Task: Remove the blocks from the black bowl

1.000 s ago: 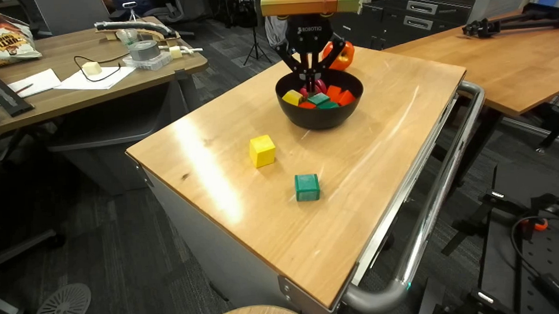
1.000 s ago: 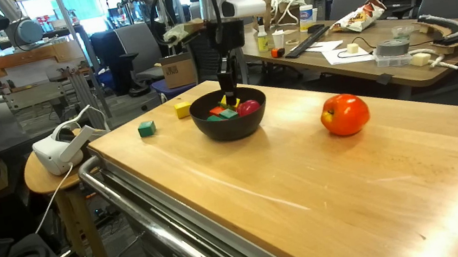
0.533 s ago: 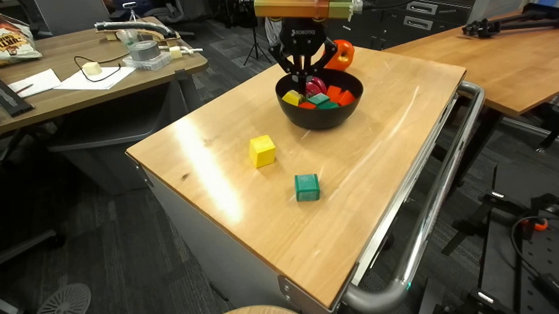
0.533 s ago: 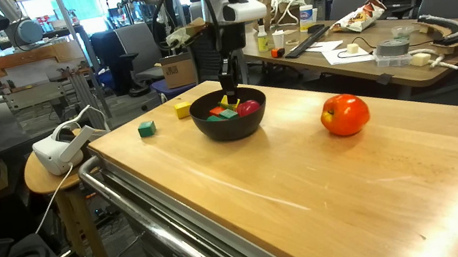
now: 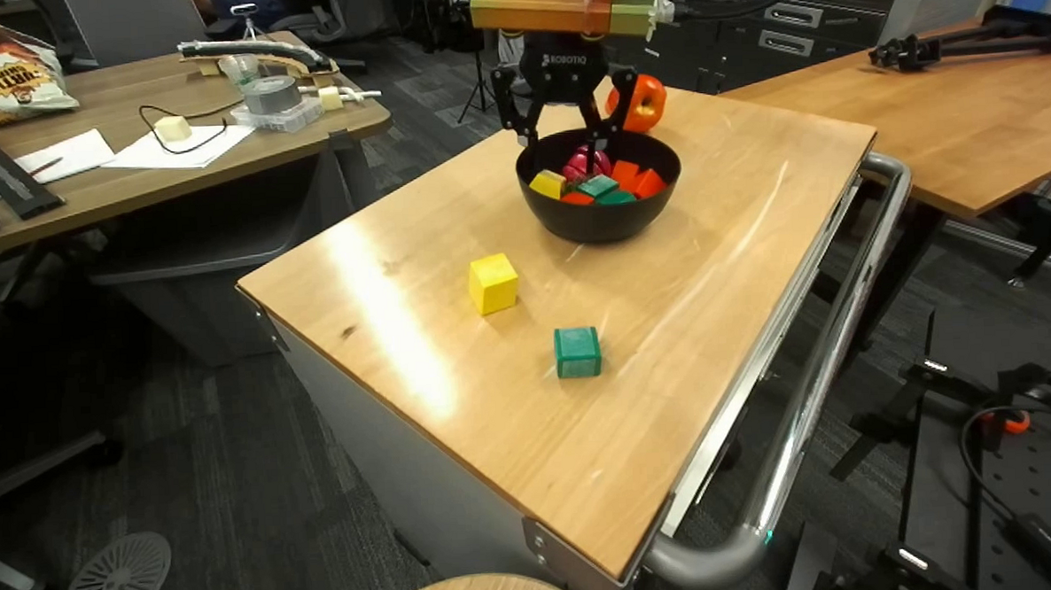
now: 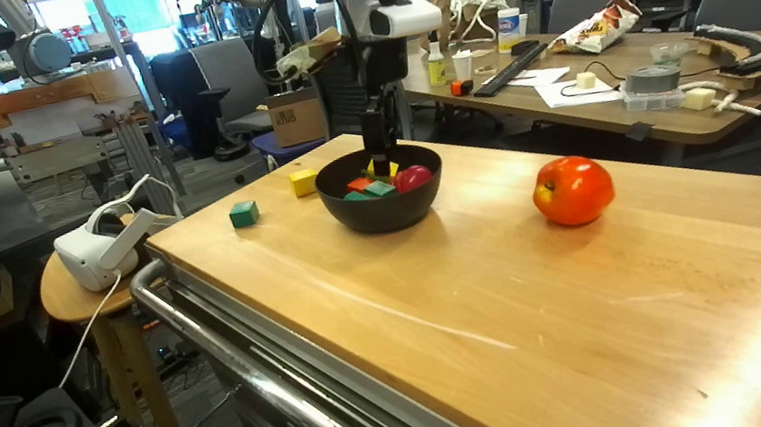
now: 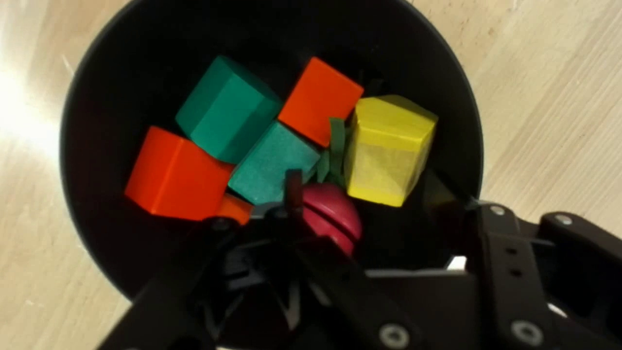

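"One broad wooden surface [image 5: 650, 298] spreads beneath the pincer [image 5: 562, 158]. What is the biggest thing on it?"

"A black bowl [image 5: 598, 227], upright, directly below the pincer."

"And the pincer itself?"

"Its two fingers [image 7: 293, 192] stand well apart and reach down into the bowl, with nothing in their grip."

"Next in size?"

"A red fruit [image 6: 572, 190] on the surface, well apart from the pincer. Then a dark red round thing [image 7: 340, 214] in the bowl, just beside one finger; whether they touch, I cannot tell."

"Smaller still?"

"Inside the bowl, a yellow block [image 7: 388, 150] lies just past the gap between the fingertips, seen from the wrist. A green block [image 7: 274, 158] sits close to the finger by the dark red round thing. Farther from the pincer come another green block [image 7: 226, 109] and an orange-red block [image 7: 320, 99]."

"More in there?"

"Two more. To the left of the pincer in the wrist view is a second orange-red block [image 7: 175, 175], and just beside it, nearer the pincer, shows a third orange-red block [image 7: 235, 209], mostly hidden."

"Any outside the bowl?"

"Two: a yellow cube [image 5: 494, 285] and a green cube [image 5: 578, 352], both resting on the surface, near each other and well apart from the pincer."
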Controlling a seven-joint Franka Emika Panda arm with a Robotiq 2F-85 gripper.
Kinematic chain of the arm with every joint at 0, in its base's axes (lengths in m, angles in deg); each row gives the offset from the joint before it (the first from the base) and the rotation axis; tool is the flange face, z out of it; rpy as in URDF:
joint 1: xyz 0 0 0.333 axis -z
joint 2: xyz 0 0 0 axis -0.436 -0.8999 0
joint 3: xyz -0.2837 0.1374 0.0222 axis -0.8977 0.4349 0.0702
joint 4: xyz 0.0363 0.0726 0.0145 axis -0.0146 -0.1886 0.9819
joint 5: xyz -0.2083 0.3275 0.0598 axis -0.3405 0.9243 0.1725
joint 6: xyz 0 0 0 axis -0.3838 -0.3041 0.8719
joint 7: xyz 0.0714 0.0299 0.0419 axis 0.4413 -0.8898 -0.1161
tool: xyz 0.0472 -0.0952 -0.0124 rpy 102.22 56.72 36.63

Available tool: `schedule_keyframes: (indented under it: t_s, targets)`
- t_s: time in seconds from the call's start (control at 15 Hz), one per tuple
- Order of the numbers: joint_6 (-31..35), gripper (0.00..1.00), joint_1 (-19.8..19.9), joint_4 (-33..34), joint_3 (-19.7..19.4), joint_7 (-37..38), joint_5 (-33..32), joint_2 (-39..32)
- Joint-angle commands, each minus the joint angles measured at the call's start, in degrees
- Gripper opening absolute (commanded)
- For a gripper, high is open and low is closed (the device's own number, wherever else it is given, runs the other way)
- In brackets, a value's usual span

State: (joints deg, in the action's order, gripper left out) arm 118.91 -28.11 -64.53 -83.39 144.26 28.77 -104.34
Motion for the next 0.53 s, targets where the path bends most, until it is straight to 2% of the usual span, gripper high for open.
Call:
schedule_keyframes:
  t_s: [0.0, 0.13, 0.4, 0.47]
  targets:
    - [0.10, 0.86, 0.02, 1.55, 0.48, 0.43, 2.25, -1.03]
    - [-0.20, 0.81, 0.03, 1.96, 0.64, 0.38, 3.11, -1.48]
    - [-1.17, 0.47, -0.14, 2.77, 0.76, 0.61, 3.91, -2.71]
    - [-1.37, 0.45, -0.15, 2.76, 0.70, 0.70, 3.81, -2.90]
